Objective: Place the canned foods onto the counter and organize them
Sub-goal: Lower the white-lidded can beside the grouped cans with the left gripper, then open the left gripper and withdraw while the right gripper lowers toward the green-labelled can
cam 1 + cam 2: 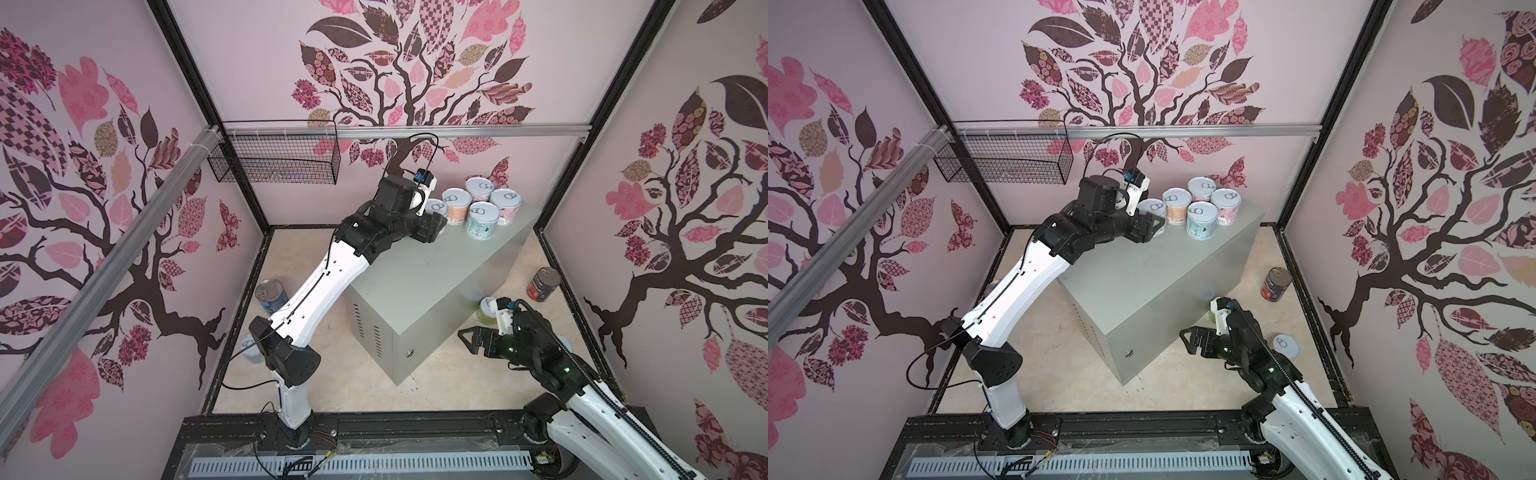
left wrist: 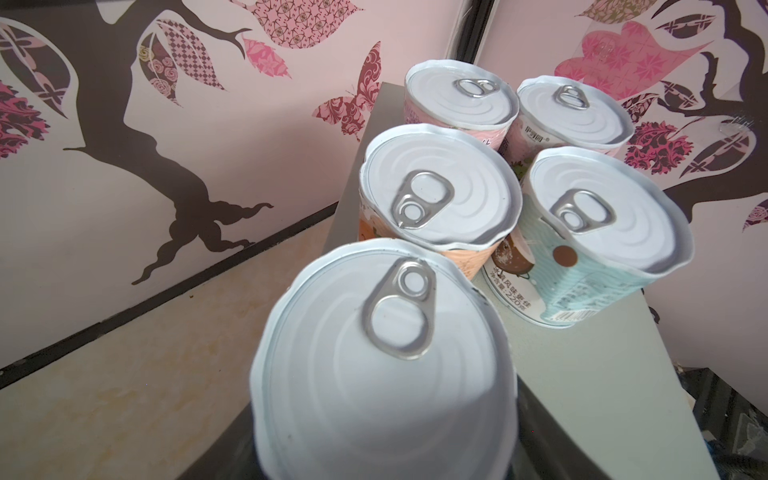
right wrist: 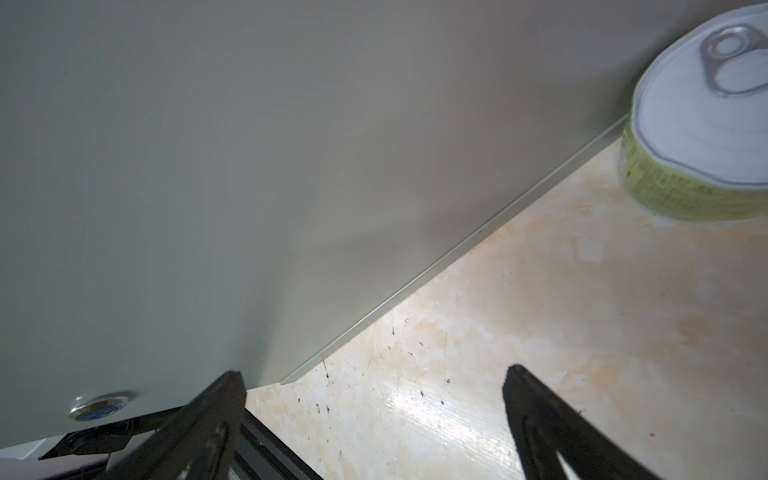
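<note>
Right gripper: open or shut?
Open. In the right wrist view the right gripper has its fingers wide apart, with only bare floor between them and nothing held.

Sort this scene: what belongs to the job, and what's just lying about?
Job: counter; four cans on it; fifth can in left gripper; blue can, tomato can, green-label can on floor.
Lying about: wire basket.

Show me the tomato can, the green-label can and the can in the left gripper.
tomato can (image 1: 540,290): in a top view, on its red label.
green-label can (image 3: 702,124): right wrist view, on its lid.
held can (image 2: 374,395): left wrist view, on the middle of its lid.
</note>
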You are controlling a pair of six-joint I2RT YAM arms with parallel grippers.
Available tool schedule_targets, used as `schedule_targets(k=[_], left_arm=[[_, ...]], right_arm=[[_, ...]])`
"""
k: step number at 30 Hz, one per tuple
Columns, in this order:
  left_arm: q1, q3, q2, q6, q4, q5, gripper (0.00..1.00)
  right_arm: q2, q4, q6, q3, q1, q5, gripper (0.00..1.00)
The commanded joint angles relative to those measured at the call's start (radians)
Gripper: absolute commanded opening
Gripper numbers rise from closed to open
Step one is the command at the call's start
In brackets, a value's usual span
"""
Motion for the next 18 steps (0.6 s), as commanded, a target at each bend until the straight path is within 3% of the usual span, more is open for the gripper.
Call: schedule_targets(k=[1, 5, 11, 18], left_arm=[[0.005, 0.027, 0.029, -0.018, -0.039, 0.035, 0.61], [0.004, 0.022, 0.018, -0.027, -0.04, 0.054, 0.67], [0.005, 0.005, -0.014, -0.029, -0.052, 0.06, 0.85], [0.004, -0.059, -0.116, -0.053, -0.041, 0.052, 0.98]], right_arm=[[-0.002, 0.01, 0.001, 0.006, -0.005, -0.006, 1.0], [-0.004, 0.005, 0.002, 0.009, -0.005, -0.006, 1.0], [-0.007, -0.007, 0.019, 0.023, -0.004, 0.003, 1.0], [0.005, -0.105, 0.085, 0.075, -0.004, 0.154, 1.0]])
